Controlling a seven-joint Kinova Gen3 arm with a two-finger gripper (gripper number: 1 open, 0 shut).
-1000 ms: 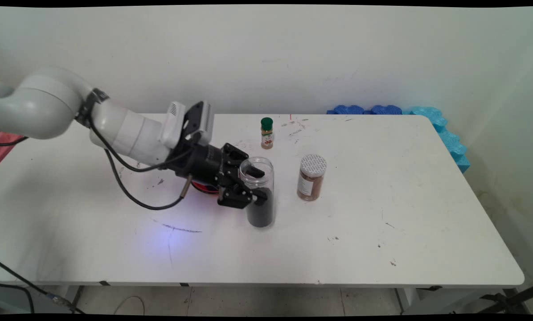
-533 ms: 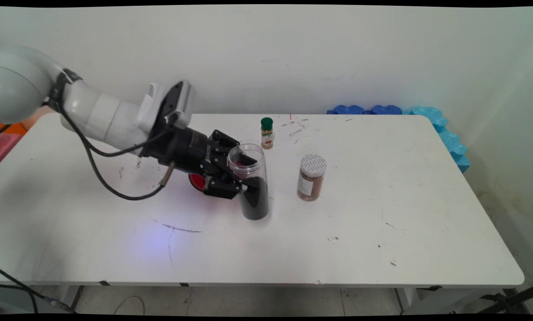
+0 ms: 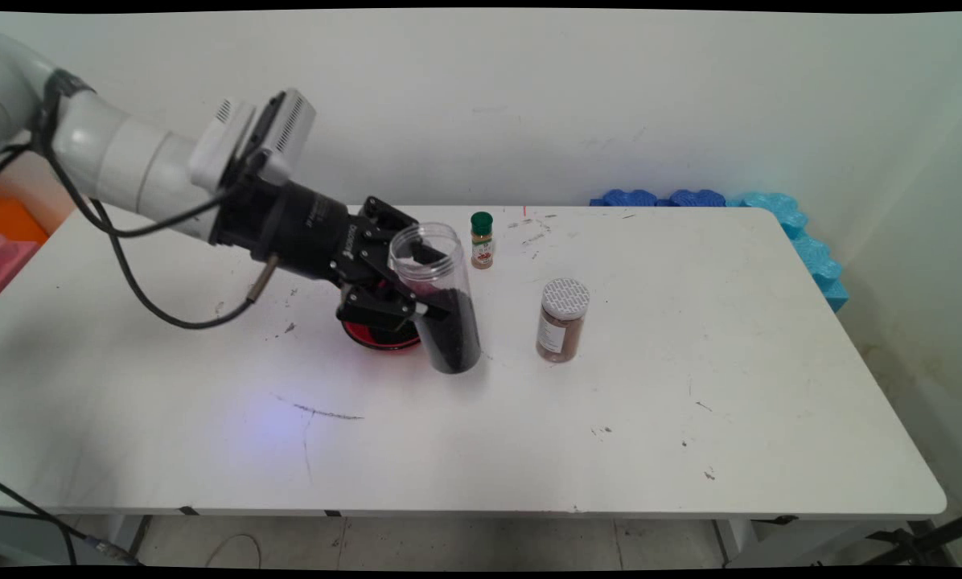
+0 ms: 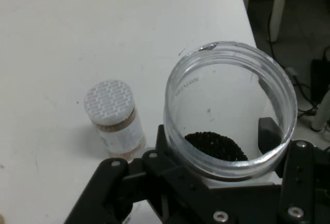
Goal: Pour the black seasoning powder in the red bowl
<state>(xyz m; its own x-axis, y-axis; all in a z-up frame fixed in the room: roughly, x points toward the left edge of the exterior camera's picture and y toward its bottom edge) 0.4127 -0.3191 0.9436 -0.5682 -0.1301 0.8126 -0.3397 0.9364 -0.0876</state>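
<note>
Two black fingers of the end effector (image 3: pixel 417 293) are clamping a clear open jar (image 3: pixel 437 297) partly filled with dark grains, holding it tilted just above the white worktop (image 3: pixel 690 386). A red bowl (image 3: pixel 378 334) is lying behind the jar, beneath the end effector. A brown spice jar with a white cap (image 3: pixel 562 319) is standing nearby, and a small green-capped bottle (image 3: pixel 482 240) is standing farther back.
</note>
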